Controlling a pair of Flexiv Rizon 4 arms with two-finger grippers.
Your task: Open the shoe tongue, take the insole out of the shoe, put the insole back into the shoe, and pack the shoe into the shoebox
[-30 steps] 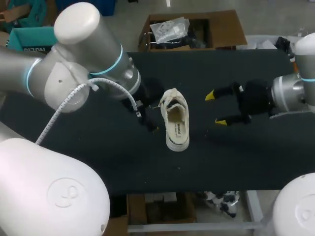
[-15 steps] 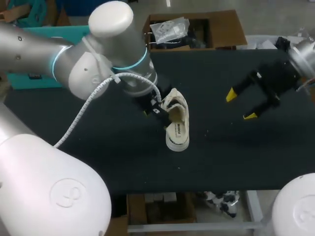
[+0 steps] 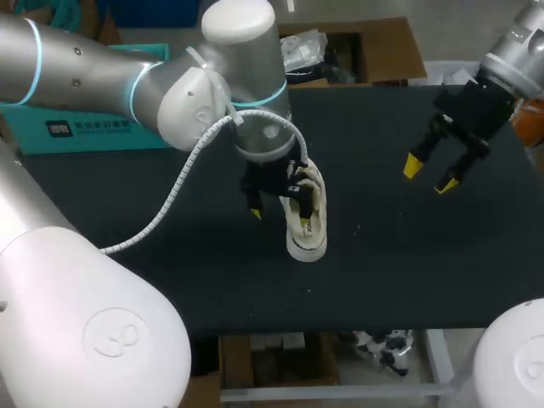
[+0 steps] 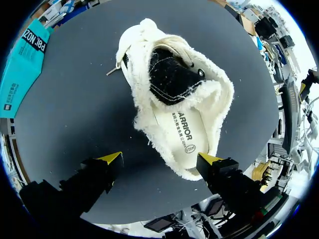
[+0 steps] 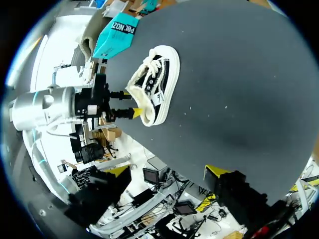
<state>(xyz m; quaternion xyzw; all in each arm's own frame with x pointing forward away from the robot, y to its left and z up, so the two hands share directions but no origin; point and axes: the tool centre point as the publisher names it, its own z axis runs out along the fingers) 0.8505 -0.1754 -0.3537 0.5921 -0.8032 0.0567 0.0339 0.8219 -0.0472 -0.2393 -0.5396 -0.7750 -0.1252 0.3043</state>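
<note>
Shoe (image 3: 306,212): stands on its sole mid-desk (image 3: 382,272); probably light, with a soft fleecy collar and a stiffer sole.
Hold: likely best at the insole (image 4: 182,132) heel edge (thin, should bend easily).
Left end effector (image 4: 159,159): wide, empty; the shoe's heel is by its right finger, not between the fingers.
Right end effector (image 3: 427,174): wide, empty, well apart from the shoe.
</note>
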